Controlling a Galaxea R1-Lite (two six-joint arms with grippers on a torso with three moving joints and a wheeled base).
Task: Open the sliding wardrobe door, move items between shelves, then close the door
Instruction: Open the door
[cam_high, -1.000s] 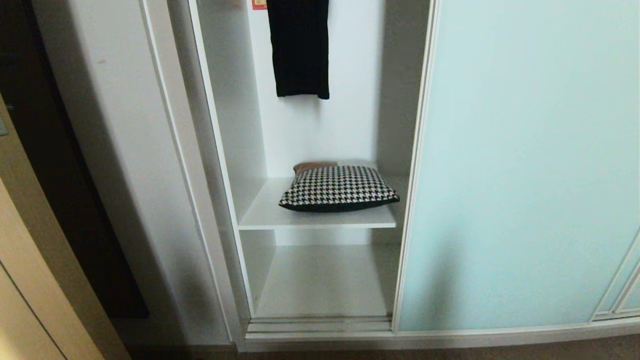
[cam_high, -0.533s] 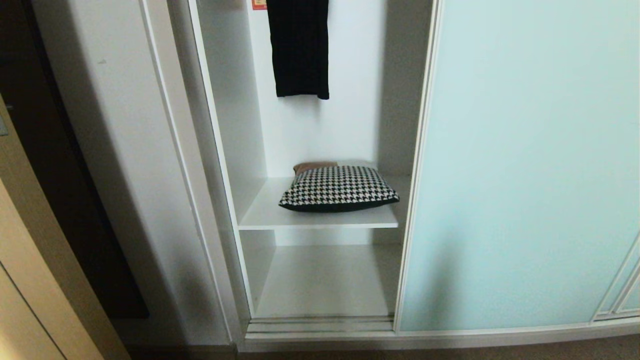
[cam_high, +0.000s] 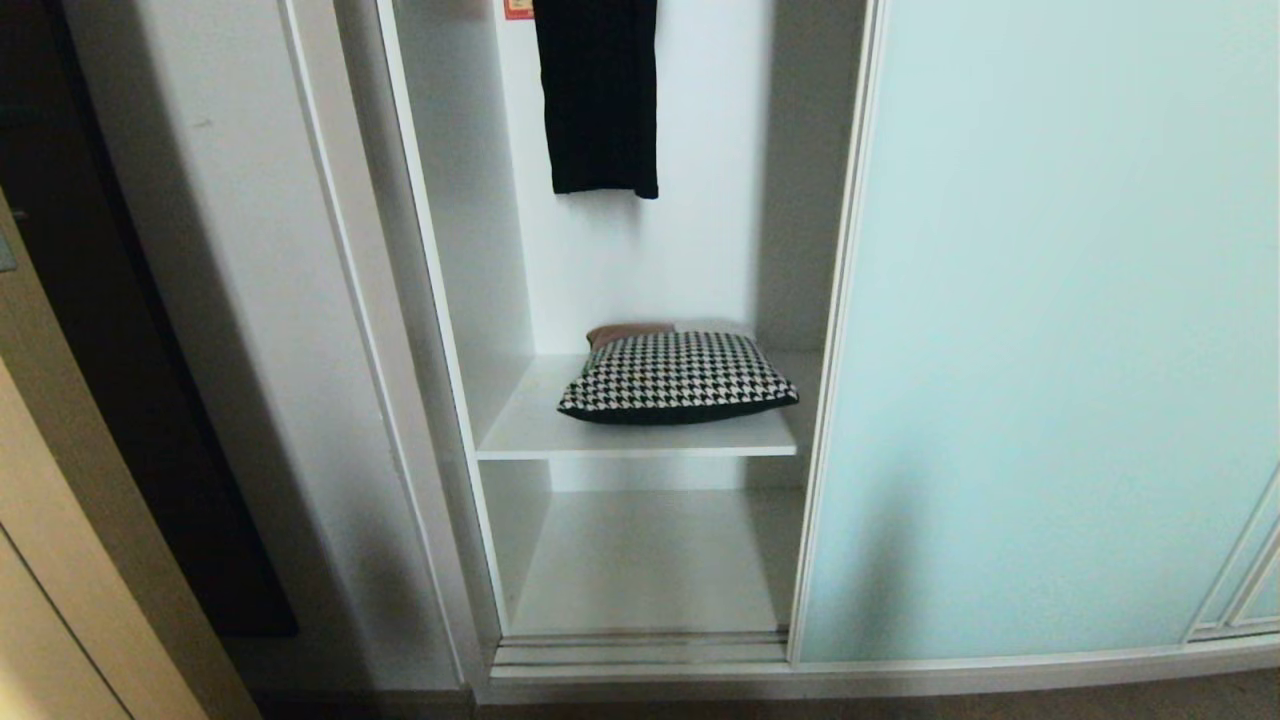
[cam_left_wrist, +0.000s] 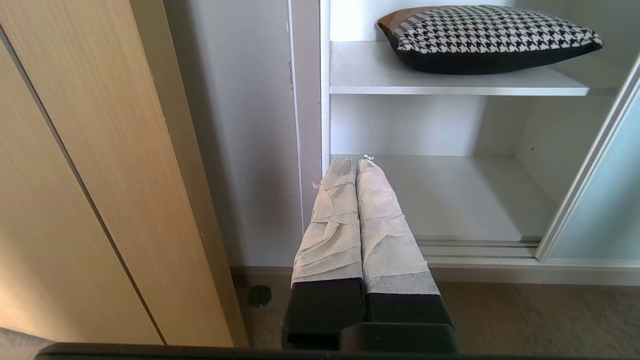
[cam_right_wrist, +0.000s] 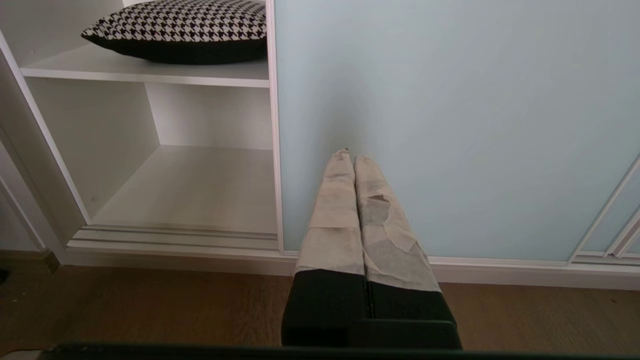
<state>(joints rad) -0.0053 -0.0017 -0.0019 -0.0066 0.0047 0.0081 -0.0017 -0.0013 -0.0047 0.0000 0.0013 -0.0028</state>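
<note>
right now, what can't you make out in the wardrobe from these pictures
- Top of the black garment: cut off by the head view's upper edge, so how it hangs cannot be seen.
- Red label beside it: cut off by the same edge and too small to read.
- Right part of the wardrobe: hidden behind the sliding door in every view.
- Far part of the cushion: its brown and grey patches barely show behind the houndstooth half.

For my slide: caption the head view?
Door slid open; cushion on upper shelf, lower shelf bare, dark garment hanging.
</note>
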